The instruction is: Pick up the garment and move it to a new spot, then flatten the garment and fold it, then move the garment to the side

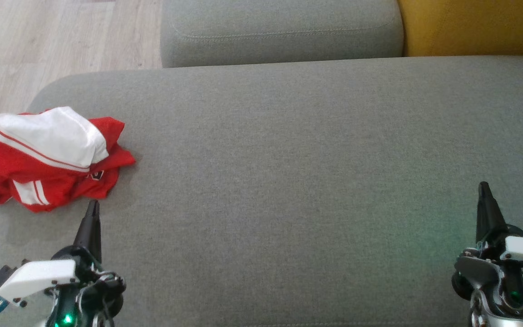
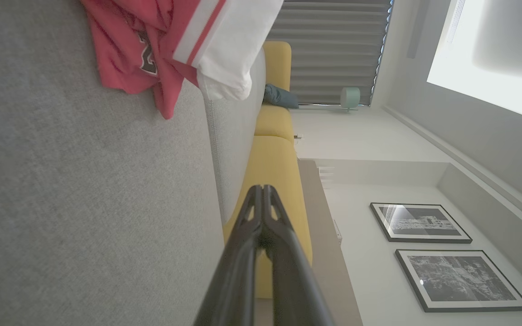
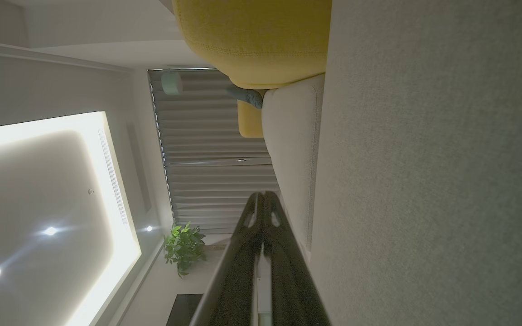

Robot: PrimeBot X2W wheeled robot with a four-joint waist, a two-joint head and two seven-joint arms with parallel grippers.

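Red-and-white garment (image 1: 34,159) lies bunched at 9 o'clock on the sofa (image 1: 288,181), long axis 9-to-3; left hand (image 1: 92,205) and right hand (image 1: 484,186) closed, empty.

Grey fabric seat (image 1: 288,159), wide and flat, spans nearly the whole frame, with a rounded corner at upper left. Fine woven texture, faint green tint at lower right. One garment (image 1: 43,156) lies on it at the left edge of the frame: red and white, crumpled in a heap, white panel with a thin red stripe on top, red folds under it. Its left side hangs past the seat edge.
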